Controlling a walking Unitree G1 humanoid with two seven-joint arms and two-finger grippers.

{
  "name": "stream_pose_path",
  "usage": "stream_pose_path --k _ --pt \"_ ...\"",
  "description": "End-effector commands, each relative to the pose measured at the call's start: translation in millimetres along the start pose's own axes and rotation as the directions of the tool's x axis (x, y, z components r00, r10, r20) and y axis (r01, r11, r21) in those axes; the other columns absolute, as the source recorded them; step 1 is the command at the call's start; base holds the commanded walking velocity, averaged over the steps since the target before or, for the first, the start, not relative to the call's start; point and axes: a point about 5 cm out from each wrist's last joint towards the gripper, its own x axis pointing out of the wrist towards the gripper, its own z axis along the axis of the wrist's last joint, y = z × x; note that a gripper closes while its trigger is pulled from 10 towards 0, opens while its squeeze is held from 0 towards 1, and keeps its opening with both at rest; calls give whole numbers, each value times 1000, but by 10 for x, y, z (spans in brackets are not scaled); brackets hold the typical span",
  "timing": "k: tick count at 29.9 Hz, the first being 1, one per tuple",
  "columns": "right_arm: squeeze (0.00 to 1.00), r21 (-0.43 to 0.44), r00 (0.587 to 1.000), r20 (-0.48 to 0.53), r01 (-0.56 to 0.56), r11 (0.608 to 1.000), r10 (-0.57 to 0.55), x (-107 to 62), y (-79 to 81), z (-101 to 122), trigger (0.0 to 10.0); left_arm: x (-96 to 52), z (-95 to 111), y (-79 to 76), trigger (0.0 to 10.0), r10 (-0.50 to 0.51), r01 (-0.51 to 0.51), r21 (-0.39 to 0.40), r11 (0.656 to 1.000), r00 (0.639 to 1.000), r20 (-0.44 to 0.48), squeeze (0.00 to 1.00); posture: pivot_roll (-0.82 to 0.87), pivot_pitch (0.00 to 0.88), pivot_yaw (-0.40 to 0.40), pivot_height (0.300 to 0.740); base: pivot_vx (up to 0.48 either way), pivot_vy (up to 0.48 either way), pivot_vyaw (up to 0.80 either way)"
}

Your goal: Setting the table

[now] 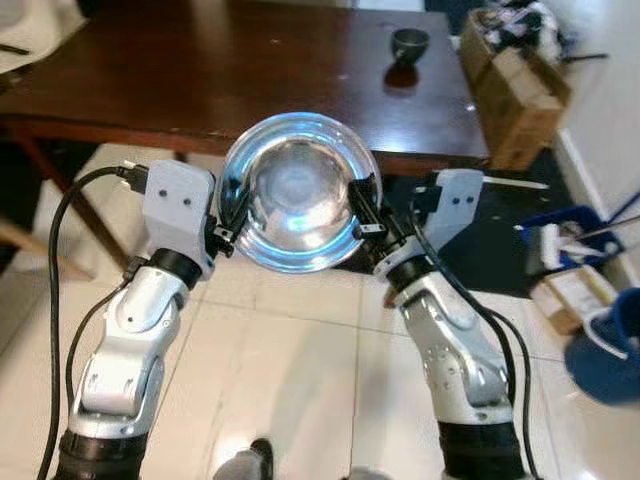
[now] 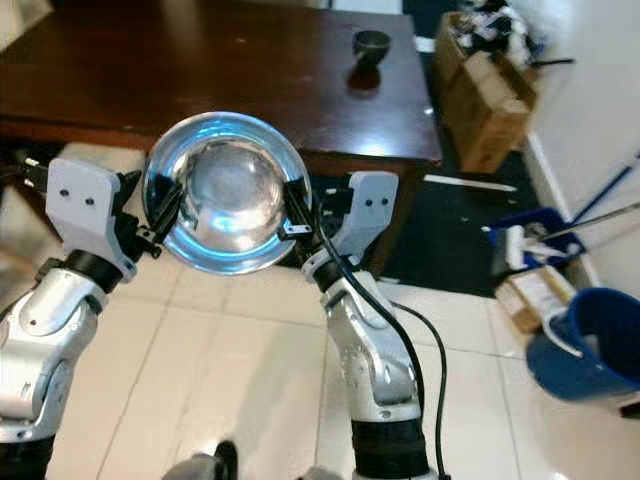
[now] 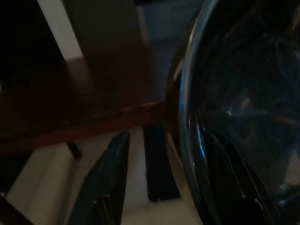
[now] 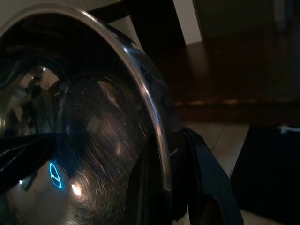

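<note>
A large shiny steel bowl (image 1: 297, 190) hangs in the air between my two arms, its open side facing me, just in front of the near edge of the dark wooden table (image 1: 200, 70). My left gripper (image 1: 228, 222) is open around its left rim and my right gripper (image 1: 364, 210) clamps its right rim. In the left wrist view the bowl's rim (image 3: 187, 117) runs between the black fingers (image 3: 110, 178). In the right wrist view one finger (image 4: 201, 173) lies along the outside of the rim (image 4: 154, 122). A small dark bowl (image 1: 409, 43) stands on the table's far right part.
Open cardboard boxes (image 1: 515, 90) stand right of the table against the wall. A dark mat (image 1: 480, 240), a blue bin with cleaning gear (image 1: 575, 235) and a blue bucket (image 1: 610, 345) lie on the right. Pale tiled floor (image 1: 300, 380) is under me.
</note>
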Motion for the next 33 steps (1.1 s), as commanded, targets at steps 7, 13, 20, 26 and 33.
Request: stream_pose_path --k 7,13,20,26,33 --pt "0 20 995 101 20 1000 -22 -21 -48 169 10000 -21 -177 74 10000 29 -32 -24 999 993 -110 0 -39 53 47 740 0 0 0" --pt "0 19 995 100 23 1000 -25 -18 -50 166 10000 -8 -164 95 10000 44 -44 2 999 995 -92 0 -40 52 48 740 144 0 0" --pt "0 0 995 92 26 1000 -25 -17 -57 156 10000 -4 -171 115 10000 63 -62 13 998 994 -90 0 -39 49 48 740 480 0 0" --pt "0 -83 998 66 6 997 0 -8 -42 126 10000 -2 -180 104 10000 65 -64 13 998 994 -86 0 -39 47 48 740 480 0 260" --pt "0 -109 997 72 3 994 5 -8 -41 131 10000 -7 -188 102 10000 66 -65 12 998 994 -86 0 -40 46 47 740 480 0 781"
